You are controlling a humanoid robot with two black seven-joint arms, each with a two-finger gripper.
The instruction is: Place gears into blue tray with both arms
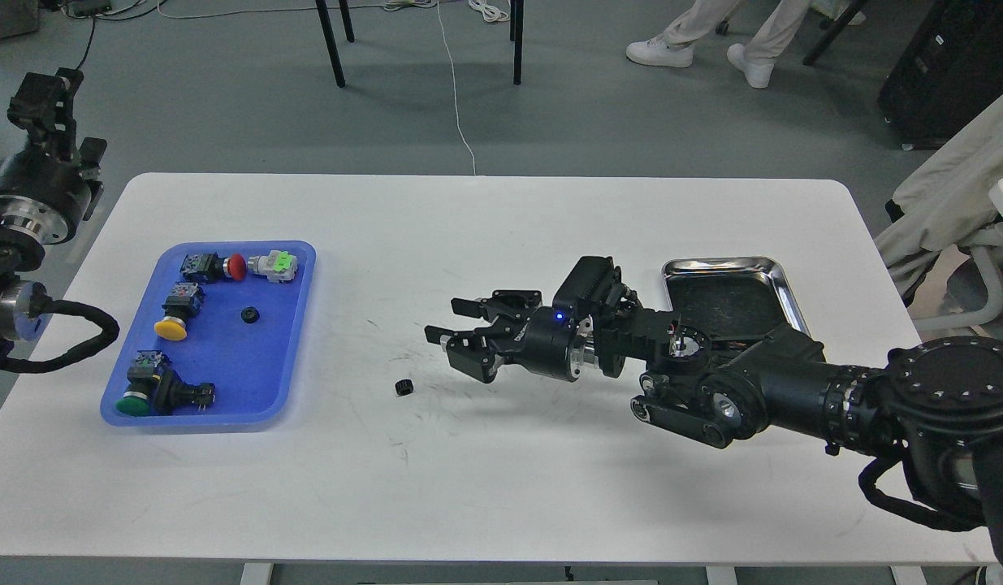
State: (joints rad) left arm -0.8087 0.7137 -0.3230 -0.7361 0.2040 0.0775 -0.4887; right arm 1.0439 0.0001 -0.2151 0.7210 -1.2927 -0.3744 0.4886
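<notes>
One small black gear point(249, 314) lies inside the blue tray point(225, 406), near its middle right. Another gear point(402, 387) lies on the bare white table between the tray and my right gripper point(450, 337). That gripper hovers just up and right of the loose gear, its fingers spread open and holding nothing. My left gripper point(40, 101) is raised beyond the table's far left corner, well away from the tray; it is dark and its fingers cannot be told apart.
Push-button switches with red point(217, 266), yellow point(176, 313) and green point(148, 392) caps sit in the blue tray. A shiny steel tray point(781, 284) stands at the right, partly behind my right arm. Chair legs and a person's feet are beyond the table.
</notes>
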